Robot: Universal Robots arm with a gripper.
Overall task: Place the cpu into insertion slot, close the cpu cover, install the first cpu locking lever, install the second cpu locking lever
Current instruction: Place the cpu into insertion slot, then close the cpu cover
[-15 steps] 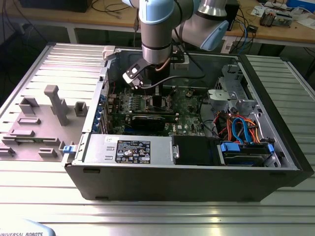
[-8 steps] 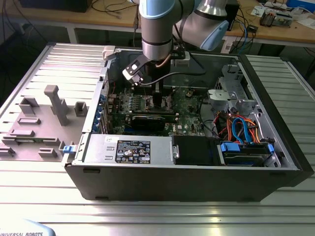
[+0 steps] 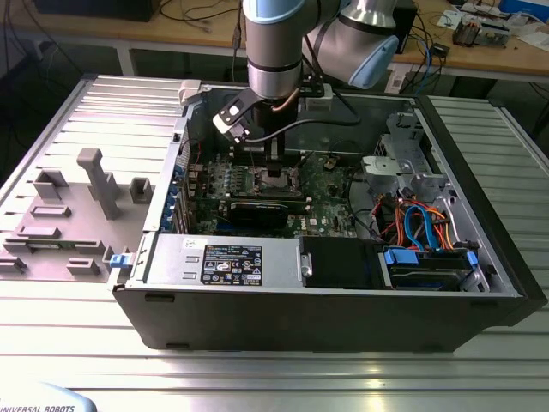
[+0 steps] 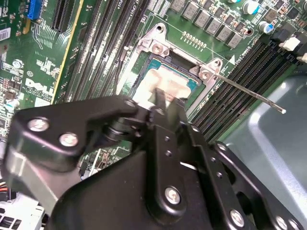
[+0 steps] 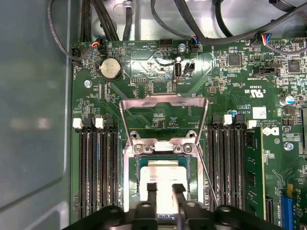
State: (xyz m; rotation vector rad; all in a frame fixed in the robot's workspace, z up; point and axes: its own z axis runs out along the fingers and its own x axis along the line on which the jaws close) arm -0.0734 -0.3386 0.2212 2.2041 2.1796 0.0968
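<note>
1. While the pincer [image 5: 164, 188] hangs low inside the open computer case [image 3: 343, 318], its two fingers [image 5: 151, 191] stand slightly spread. Silver metal shows through the gap, and they appear to pinch nothing.
2. Directly under the fingertips lies the cpu [image 5: 165, 170], flat in the insertion slot [image 5: 128, 177]. A green border is visible round its dull top in both wrist views.
3. Just beyond the pincer the cpu cover [image 5: 163, 98] stands raised on its hinge, so the socket is uncovered. One thin locking lever [image 4: 249, 94] juts out free beside the pincer.
4. I judge the cpu light and rigid, with a smooth top that flat pads would slip on and a delicate underside. It is best held by two opposite edges and kept level. The cover looks like a thin, stiff plate that swings, best pushed at its free bar.
5. Long memory slots [image 5: 96, 167] flank the pincer closely on both sides, leaving little room. A coin battery [image 5: 110, 68] and black cables [image 5: 108, 21] lie past the cover, and the graphics card [image 3: 257, 213] sits close by. The case rests on the table [image 3: 257, 378].
</note>
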